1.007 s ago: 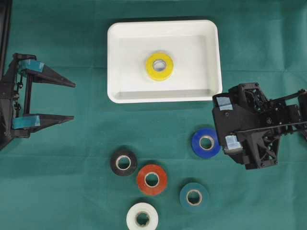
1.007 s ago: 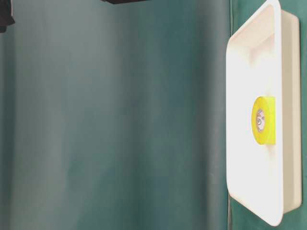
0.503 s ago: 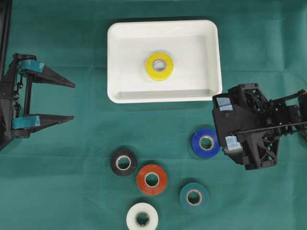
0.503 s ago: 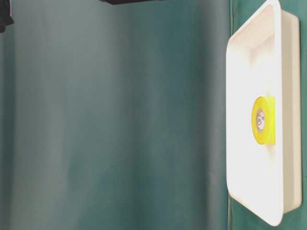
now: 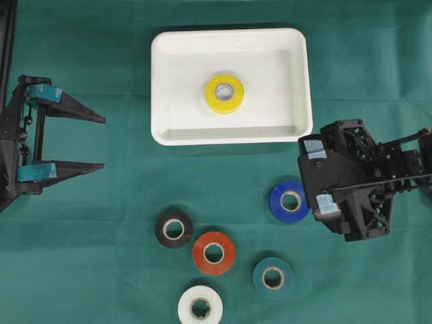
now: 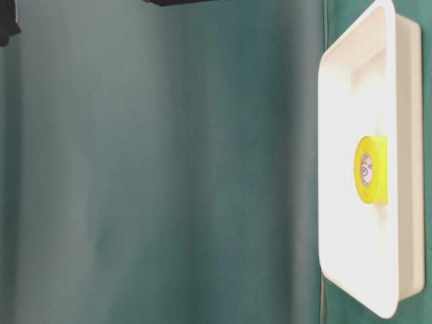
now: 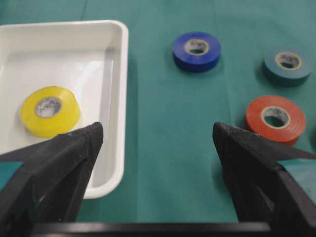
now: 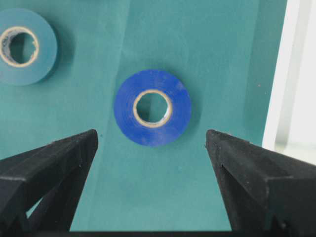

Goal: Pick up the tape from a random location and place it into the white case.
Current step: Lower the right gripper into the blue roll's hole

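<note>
Blue vinyl tape, the blue roll [image 8: 152,107], lies flat on the green cloth of the counter [image 5: 101,270], apart from the other rolls and just below the near right corner of the white case [image 5: 162,88]. The right gripper [image 8: 150,143] hangs over it with its jaws spread wide and empty, the roll framed between them in the wrist view. I judge the roll light and stiff: a hard cardboard core wound with smooth, slightly slick tape, so it should neither crush nor sag. The surest hold looks to be across the outer rim, one finger on each side, coming straight down; pinching one wall through the hole would also serve. A yellow roll [image 5: 224,93] already sits mid-case, so a spot beside it seems wise. The left gripper [image 5: 100,142] rests at the counter's left side, also wide open, holding nothing. Black, red, teal and white rolls lie nearby.
</note>
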You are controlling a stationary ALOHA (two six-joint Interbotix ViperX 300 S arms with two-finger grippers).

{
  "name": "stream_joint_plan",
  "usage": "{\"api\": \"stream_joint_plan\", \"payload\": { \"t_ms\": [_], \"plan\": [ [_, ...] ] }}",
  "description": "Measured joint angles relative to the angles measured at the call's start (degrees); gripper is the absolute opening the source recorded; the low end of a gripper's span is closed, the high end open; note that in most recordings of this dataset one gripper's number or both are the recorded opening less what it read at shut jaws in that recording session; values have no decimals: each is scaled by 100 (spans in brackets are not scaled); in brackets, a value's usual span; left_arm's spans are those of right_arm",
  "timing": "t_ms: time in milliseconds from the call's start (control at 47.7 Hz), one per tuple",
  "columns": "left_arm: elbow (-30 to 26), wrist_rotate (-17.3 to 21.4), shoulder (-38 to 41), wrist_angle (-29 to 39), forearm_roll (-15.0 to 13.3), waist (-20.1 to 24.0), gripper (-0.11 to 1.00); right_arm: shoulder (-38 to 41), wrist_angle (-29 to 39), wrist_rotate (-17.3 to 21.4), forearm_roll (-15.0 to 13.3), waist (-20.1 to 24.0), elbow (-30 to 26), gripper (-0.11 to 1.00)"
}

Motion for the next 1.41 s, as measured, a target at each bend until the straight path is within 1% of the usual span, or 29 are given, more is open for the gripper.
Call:
{"api": "stream_joint_plan", "payload": {
  "t_ms": [231,482,797,902,1133,1405],
  "plan": [
    [0,0,0,0,-9,0,97,149,-176,26,9,26,44,92],
    [9,0,0,18,-9,0,97,457,-580,334,9,105,255,92],
    [9,0,0,18,0,0,97,993,-1661,677,26,176,773,92],
    [0,0,0,18,-9,9,97,1248,-1934,800,26,176,870,92],
    [9,0,0,18,-9,44,97,1635,-2461,817,26,185,923,92],
    [0,0,0,62,-9,53,97,1978,-2672,835,9,176,923,92]
  ]
}}
